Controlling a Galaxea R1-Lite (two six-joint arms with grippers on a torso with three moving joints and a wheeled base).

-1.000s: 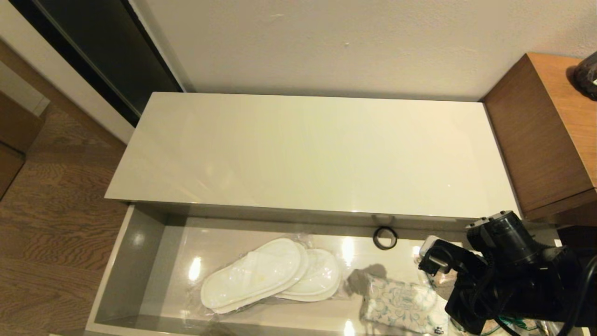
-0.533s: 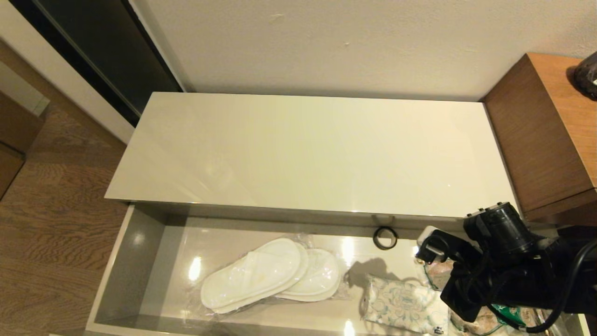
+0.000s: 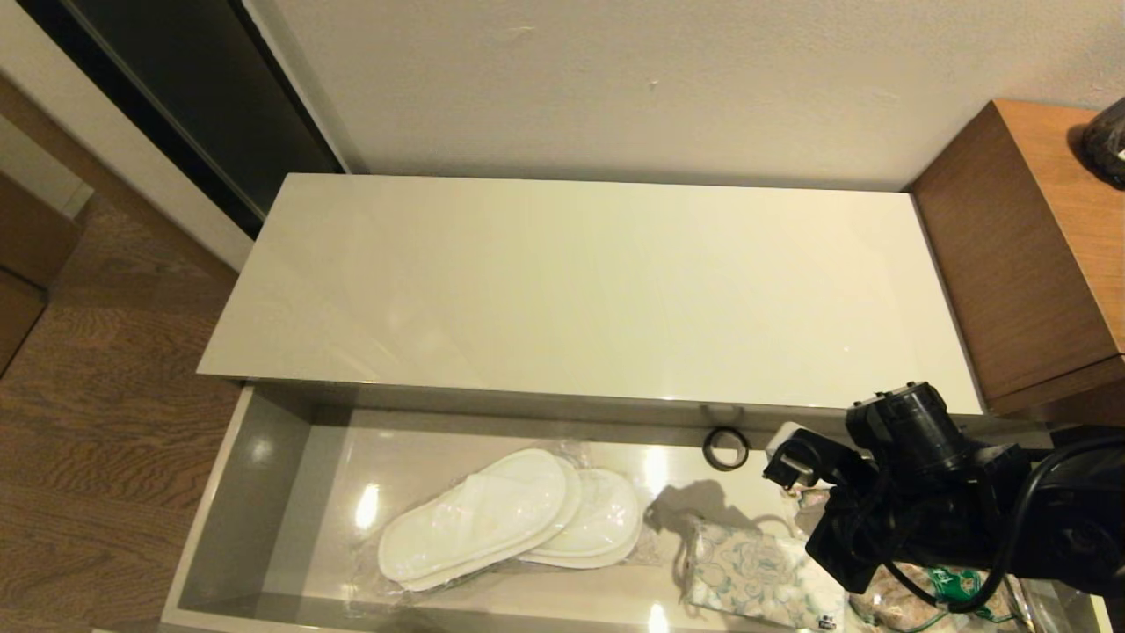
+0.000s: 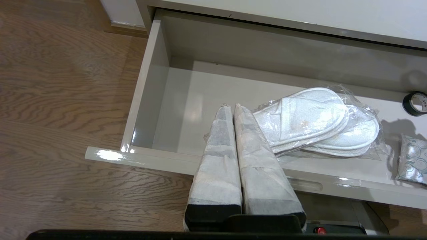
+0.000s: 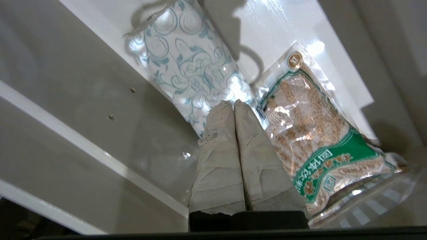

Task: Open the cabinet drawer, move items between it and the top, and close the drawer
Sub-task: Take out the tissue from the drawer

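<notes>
The cabinet drawer stands pulled out below the glossy cream top, which is bare. Inside lie the wrapped white slippers left of centre and the patterned tissue pack to their right. My right arm hangs over the drawer's right part. In the right wrist view, my right gripper is shut and empty, its tips over the near end of the tissue pack. My left gripper is shut and empty above the drawer's front edge, just left of the slippers.
A brown snack bag with a green band lies right of the tissue pack, partly under my right arm. A small black ring sits at the drawer's back. The taller brown wooden unit stands to the right. Wooden floor lies to the left.
My right arm has shifted left over the drawer, uncovering part of the snack bag. The slippers, the tissue pack and the ring have stayed where they were.
</notes>
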